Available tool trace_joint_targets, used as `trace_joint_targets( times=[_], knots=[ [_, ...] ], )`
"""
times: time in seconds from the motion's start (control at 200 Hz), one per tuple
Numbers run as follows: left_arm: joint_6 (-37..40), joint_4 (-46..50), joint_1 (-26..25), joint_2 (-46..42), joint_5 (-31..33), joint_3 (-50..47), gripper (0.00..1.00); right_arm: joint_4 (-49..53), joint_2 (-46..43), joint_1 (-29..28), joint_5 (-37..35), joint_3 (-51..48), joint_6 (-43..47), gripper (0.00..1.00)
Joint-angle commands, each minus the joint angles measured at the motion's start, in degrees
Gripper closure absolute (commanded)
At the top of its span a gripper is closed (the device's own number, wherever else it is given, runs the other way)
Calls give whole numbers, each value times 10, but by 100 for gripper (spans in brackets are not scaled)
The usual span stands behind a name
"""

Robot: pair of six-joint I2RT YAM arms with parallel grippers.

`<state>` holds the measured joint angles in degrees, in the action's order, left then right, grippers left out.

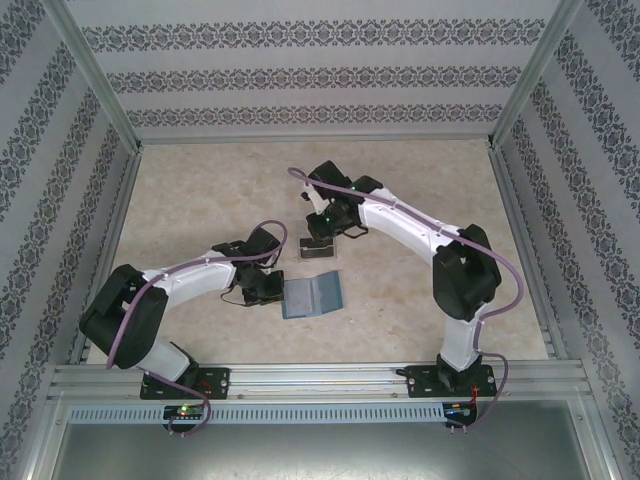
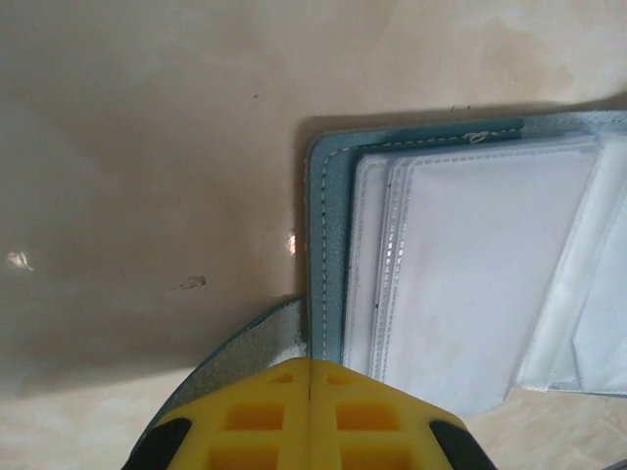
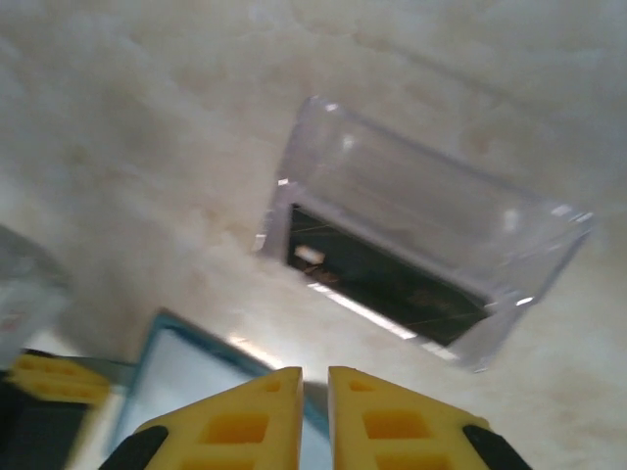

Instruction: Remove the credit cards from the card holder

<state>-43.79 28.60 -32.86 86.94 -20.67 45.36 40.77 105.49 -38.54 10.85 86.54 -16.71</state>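
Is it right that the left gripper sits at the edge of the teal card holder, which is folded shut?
Not quite: the left gripper sits at the card holder's edge, but it lies open, clear sleeves exposed; the left wrist view shows it.

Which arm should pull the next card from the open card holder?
Right, probably. The left gripper is shut at the card holder's strap edge, pinning it. The right gripper hangs free, slightly open, just beyond the holder beside the clear case, so it can reach the sleeves.
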Motion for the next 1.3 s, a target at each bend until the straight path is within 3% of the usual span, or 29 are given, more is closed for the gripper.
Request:
trace_joint_targets(
  times=[0.0, 0.1, 0.575, 0.964, 1.294],
  knots=[
    [18, 4, 8, 9, 10, 14, 96, -61, -27, -5, 103, -47, -150, 86],
    [20, 1, 7, 15, 10, 10, 96, -101, -40, -19, 145, -92, -193, 88],
    [26, -10, 8, 22, 2, -9, 96, -201, -85, -87, 105, -235, -315, 81],
    [25, -25, 8, 20, -9, -25, 96, -239, -52, -109, 119, -250, -354, 69],
    [25, -26, 8, 16, -8, -28, 96, -236, -4, -126, 129, -224, -357, 70]
  ],
)
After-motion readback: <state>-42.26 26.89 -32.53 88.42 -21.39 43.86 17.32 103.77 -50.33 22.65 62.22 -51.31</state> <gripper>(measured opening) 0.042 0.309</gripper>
